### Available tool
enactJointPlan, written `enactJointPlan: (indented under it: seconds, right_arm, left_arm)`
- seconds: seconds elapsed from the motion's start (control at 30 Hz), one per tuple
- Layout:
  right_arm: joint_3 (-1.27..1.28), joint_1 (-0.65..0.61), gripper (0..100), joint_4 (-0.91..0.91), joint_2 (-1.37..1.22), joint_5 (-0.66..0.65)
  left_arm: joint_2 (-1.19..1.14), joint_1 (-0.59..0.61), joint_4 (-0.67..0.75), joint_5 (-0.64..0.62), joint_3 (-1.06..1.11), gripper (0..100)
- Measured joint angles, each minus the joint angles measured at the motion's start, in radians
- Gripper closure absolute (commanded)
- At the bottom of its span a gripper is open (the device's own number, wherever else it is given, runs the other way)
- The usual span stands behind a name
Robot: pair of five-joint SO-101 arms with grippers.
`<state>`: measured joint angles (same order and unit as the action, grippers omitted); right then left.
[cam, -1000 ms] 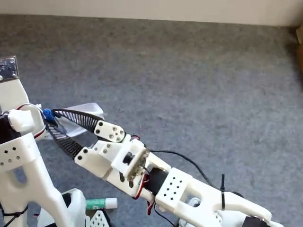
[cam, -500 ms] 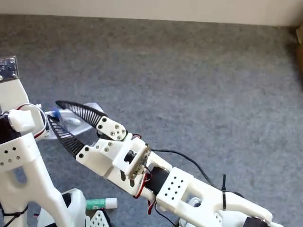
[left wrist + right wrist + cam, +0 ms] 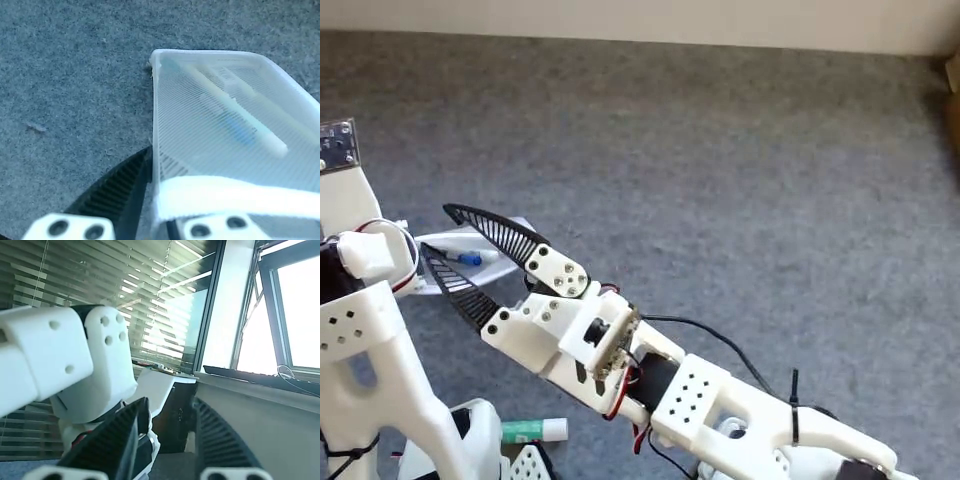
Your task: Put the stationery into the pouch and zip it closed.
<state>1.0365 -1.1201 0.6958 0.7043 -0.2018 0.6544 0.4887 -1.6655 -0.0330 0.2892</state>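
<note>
The task looks partly done. The translucent pouch (image 3: 210,130) already holds a white pen with a blue section (image 3: 240,120), and at least one more pale stick-like item lies beside it inside. A green-and-white stick (image 3: 533,430), probably a glue stick, lies out on the grey carpet (image 3: 740,150) near the arm bases, so by this judgement one piece has yet to go in and the zipping comes after that. Whether the zip is drawn at all cannot be read from these views. The left gripper (image 3: 160,195) is clamped on one edge of the pouch, with its black ribbed finger against the outer face, and it holds the pouch well above the carpet. In the high view this arm (image 3: 360,330) stands at the left side with the pouch sticking out beside it. The right arm stretches high across from the lower right toward the pouch. The right gripper (image 3: 434,228) has its two black fingers partly open and nothing between them, and its tips flank the end of the pouch where the blue of the pen shows. Its own wrist camera looks up past the parted fingers at the left arm's white housing.
</note>
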Motion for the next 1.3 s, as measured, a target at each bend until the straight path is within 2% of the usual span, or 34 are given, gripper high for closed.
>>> enactJointPlan:
  seconds: [0.23,0.43,0.77,0.97,1.1,1.3]
  right_arm:
    - [-0.080,0.091,87.5,-0.381,0.095,0.006]
    - [-0.221,0.161,87.5,-0.657,0.107,0.152]
    - [-0.256,0.224,87.5,-0.879,0.118,0.175]
    - [-0.255,0.235,87.5,-1.094,0.192,0.175]
    - [-0.173,0.235,87.5,-1.181,0.276,0.178]
    - [-0.011,0.235,87.5,-1.204,0.367,0.178]
  left_arm:
    - [0.000,0.002,0.000,0.000,0.000,99]
    - [0.000,0.002,0.000,0.000,0.000,99]
    - [0.000,0.002,0.000,0.000,0.000,99]
    - [0.000,0.002,0.000,0.000,0.000,99]
    - [0.000,0.002,0.000,0.000,0.000,99]
    - [0.000,0.002,0.003,0.000,0.000,99]
